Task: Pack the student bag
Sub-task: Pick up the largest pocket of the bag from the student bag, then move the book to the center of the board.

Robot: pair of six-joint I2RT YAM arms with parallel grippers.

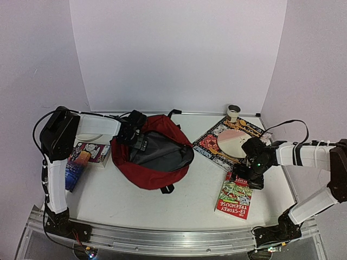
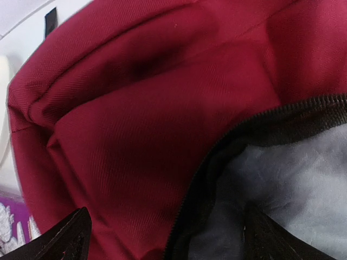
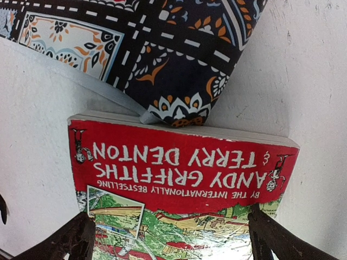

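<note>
Nearest you, the red paperback [image 1: 234,196] lay flat on the table [image 1: 190,211], close to the front edge. Your right gripper [image 1: 255,177] hung over its far end, jaws spread wide and holding nothing. In the wrist view the fingers [image 3: 65,241] stood either side of the cover without closing on it.

Nothing looked packed yet. The student bag [image 1: 152,157] lay left of centre with its zip undone and its mouth facing up. The grey lining showed bare, though the deeper corners were hidden from you. Your left gripper [image 1: 134,135] sat at the bag's far-left rim, also released. Its jaws straddled the black zipper [image 2: 227,146], red cloth on one side and lining on the other. I'd judge it was placed to pinch that rim and hold the mouth open.

Every loose item was left to do: the paperback, what looked like two books [image 1: 89,153] beside the left arm, the dark patterned sheet [image 1: 211,143] with a pale disc [image 1: 234,142] on it, and perhaps the small cup [image 1: 233,112] by the back wall.

You had a bare lane of table between paperback and bag. The sheet's corner touched the paperback's far edge, so a lift there could have dragged it.
</note>
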